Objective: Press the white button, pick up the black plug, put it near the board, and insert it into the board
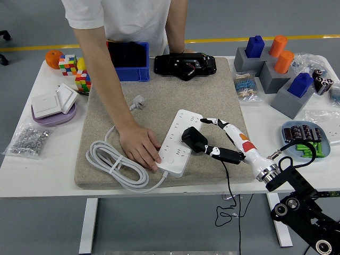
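Observation:
The white power strip (178, 139) lies slantwise on the grey felt mat (159, 90). The black plug (192, 138) sits on the strip's right side, and its black cable (226, 178) runs off the table's near edge. My right hand (212, 137) is just right of the plug, fingers spread and drawn back from it; one finger (209, 121) points at the strip and the thumb (217, 153) lies beside the plug's cable end. A person's hand (139, 149) presses down on the strip's near left end. The white button is not clearly visible.
A coiled white cable (114, 162) and its white plug (139, 101) lie left on the mat. A blue bin (130, 61) and a black device (185, 66) stand at the back. A blue tray of small parts (308, 139) is at the right, with grey blocks (276, 66) behind it.

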Available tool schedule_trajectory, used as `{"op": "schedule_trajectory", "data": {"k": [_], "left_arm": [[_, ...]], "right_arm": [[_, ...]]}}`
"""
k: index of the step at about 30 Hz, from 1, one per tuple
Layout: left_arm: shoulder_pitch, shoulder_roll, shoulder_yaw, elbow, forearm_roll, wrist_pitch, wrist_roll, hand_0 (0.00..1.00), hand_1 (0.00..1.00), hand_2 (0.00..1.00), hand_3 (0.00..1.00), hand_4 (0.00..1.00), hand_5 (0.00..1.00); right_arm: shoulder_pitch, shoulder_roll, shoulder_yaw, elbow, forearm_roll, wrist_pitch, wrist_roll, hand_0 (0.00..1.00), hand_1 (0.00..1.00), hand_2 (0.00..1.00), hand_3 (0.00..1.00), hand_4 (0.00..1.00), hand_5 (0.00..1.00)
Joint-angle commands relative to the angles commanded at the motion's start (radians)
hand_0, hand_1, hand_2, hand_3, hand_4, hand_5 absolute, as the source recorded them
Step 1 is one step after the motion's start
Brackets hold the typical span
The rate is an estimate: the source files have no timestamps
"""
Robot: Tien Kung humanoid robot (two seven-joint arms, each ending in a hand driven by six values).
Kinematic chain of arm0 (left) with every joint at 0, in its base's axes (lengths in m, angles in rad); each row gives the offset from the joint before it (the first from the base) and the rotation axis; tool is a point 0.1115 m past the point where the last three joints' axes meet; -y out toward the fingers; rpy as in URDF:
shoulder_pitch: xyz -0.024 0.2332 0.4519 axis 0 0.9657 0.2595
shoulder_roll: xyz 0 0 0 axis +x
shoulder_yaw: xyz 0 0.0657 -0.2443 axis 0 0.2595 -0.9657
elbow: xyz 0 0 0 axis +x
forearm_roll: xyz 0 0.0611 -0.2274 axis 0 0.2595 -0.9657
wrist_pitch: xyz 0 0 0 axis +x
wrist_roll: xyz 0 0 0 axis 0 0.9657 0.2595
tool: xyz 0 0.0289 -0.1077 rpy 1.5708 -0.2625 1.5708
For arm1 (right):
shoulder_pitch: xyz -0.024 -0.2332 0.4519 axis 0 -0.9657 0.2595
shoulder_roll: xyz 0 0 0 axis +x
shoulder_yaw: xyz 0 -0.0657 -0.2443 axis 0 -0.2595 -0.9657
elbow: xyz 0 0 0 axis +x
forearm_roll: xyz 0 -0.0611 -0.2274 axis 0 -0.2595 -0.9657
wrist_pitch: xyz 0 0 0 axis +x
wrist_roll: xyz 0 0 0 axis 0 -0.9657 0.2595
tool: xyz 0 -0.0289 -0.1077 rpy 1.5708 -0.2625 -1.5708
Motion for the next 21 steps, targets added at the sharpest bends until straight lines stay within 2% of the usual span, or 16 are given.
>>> {"op": "schedule_trajectory", "data": {"k": [1, 2, 7, 8, 21], "left_arm": [[0.0, 0.0, -0.001, 0.0, 0.001, 0.0, 0.0, 0.707, 0.665, 0.584, 0.677, 0.663, 0.269], [0.0, 0.0, -0.001, 0.0, 0.002, 0.0, 0.001, 0.707, 0.664, 0.584, 0.676, 0.663, 0.268], [0.0, 0.001, 0.0, 0.0, 0.003, -0.001, 0.002, 0.707, 0.664, 0.584, 0.676, 0.663, 0.268], [0.0, 0.001, 0.002, 0.0, 0.002, -0.001, 0.001, 0.707, 0.664, 0.584, 0.677, 0.663, 0.269], [0.004, 0.005, 0.005, 0.0, 0.002, -0.001, 0.002, 0.707, 0.665, 0.584, 0.676, 0.663, 0.268]], "right_arm": [[-0.005, -0.005, -0.001, 0.0, 0.001, 0.004, -0.001, 0.998, 0.947, 0.905, 0.869, 0.998, 0.892], [-0.01, -0.01, -0.004, 0.001, -0.001, 0.009, -0.003, 0.998, 0.955, 0.913, 0.882, 0.998, 0.96], [-0.015, -0.014, -0.024, -0.009, 0.004, 0.015, -0.008, 0.998, 0.955, 0.913, 0.882, 0.998, 0.96], [-0.013, -0.012, -0.031, -0.012, 0.006, 0.015, -0.009, 0.998, 0.958, 0.917, 0.882, 0.998, 0.986], [0.016, 0.017, -0.073, 0.004, 0.005, 0.007, -0.023, 0.998, 0.959, 0.918, 0.882, 0.998, 0.992]]}}
